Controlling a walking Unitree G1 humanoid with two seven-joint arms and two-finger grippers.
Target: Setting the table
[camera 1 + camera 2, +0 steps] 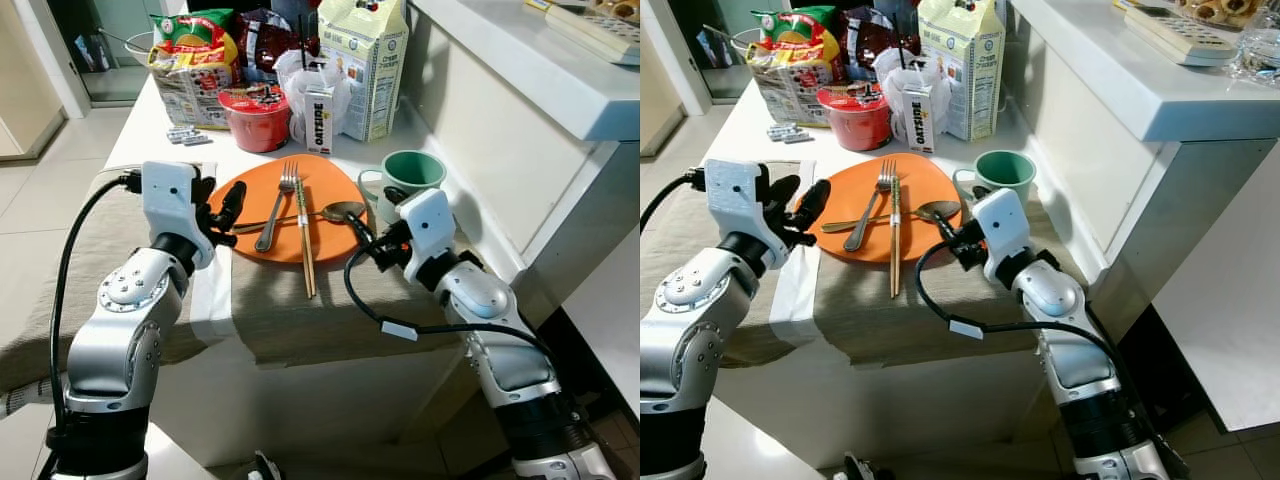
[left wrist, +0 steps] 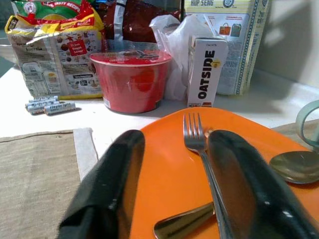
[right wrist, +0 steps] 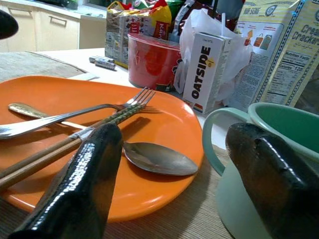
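An orange plate lies on a tan placemat at the table's near edge. On the plate rest a fork, a pair of chopsticks that reach over the near rim, and a spoon. A green mug stands just right of the plate. My left gripper hovers open at the plate's left rim, pointing toward the fork. At the plate's right rim, between the spoon bowl and the mug, my right gripper is open and holds nothing.
Behind the plate stand a red lidded bowl, an Oatside carton, a cream cracker box, a snack bag and several batteries. A white counter walls in the right side.
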